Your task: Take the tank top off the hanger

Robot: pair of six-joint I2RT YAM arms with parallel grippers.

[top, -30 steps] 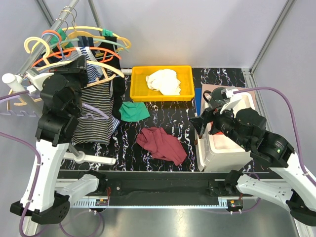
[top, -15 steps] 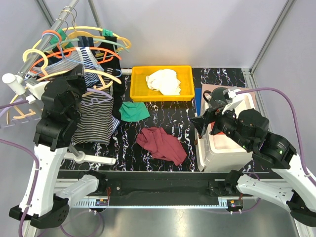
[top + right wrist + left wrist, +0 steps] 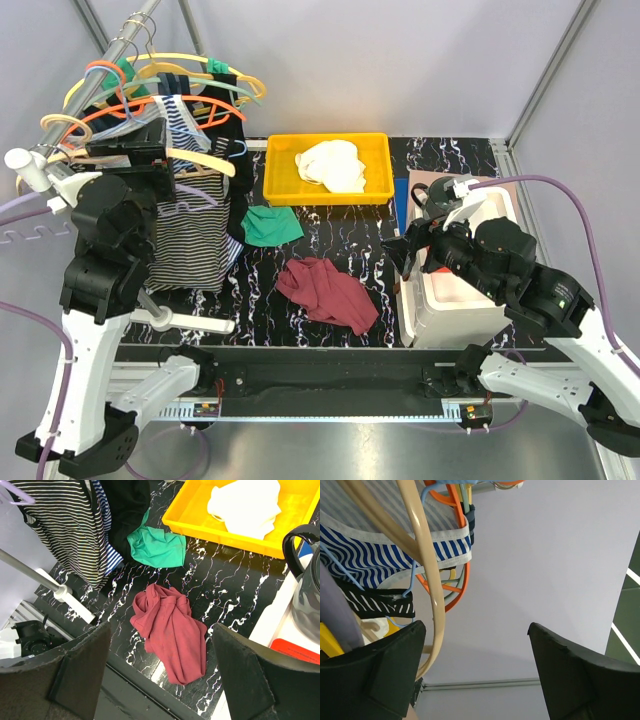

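1. While the left gripper [image 3: 477, 640] hangs just below the silver metal rail [image 3: 143, 12], its jaws stand apart, with a curved cream plastic hanger [image 3: 430, 570] beside one finger
2. Blue-and-white striped tank top [image 3: 395, 557] hangs under that rail, not yet off its hanger
3. Right gripper [image 3: 161, 630], well away from the rail, is spread wide and holds nothing

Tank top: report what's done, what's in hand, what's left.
Done: nothing; the striped tank top hangs on the rack. In hand: left gripper is raised, jaws open at a cream hanger, gripping nothing. Right gripper is open, idle. Left: grasp, pull it off.
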